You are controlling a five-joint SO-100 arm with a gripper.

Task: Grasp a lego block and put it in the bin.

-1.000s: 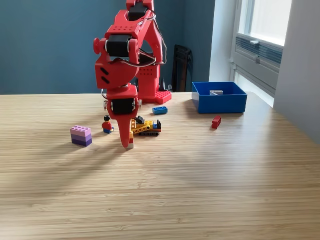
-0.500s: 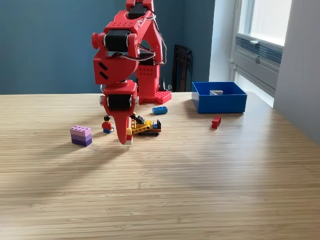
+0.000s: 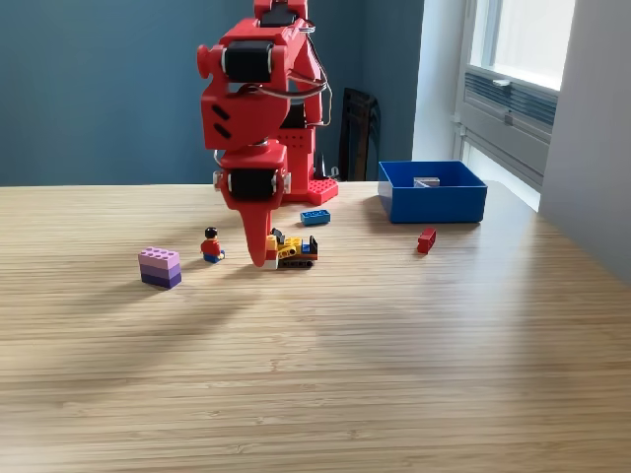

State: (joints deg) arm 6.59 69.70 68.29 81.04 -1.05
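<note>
Red 3D-printed arm bent over a pale wood-grain table, seen from the exterior view. Red pointed gripper hanging tip-down, jaws drawn together on a small white-and-yellow lego block pinched at the tip, close above the tabletop; impossible to tell whether the block touches the wood. Just to the right of the tip, a small yellow-and-black lego vehicle resting on the table, close beside the gripper. To the left, a tiny lego figure in red with a dark head, sitting upright, and farther left a stacked pink-and-purple lego brick well apart from the gripper. Behind the vehicle, a flat blue lego brick lying near the arm's red base. Far right, the open-topped rectangular blue plastic bin with low walls, a small grey piece visible inside. In front of the bin, just beside its near wall, a small red lego brick on the table. Dark teal wall at the back, window on the right.
</note>
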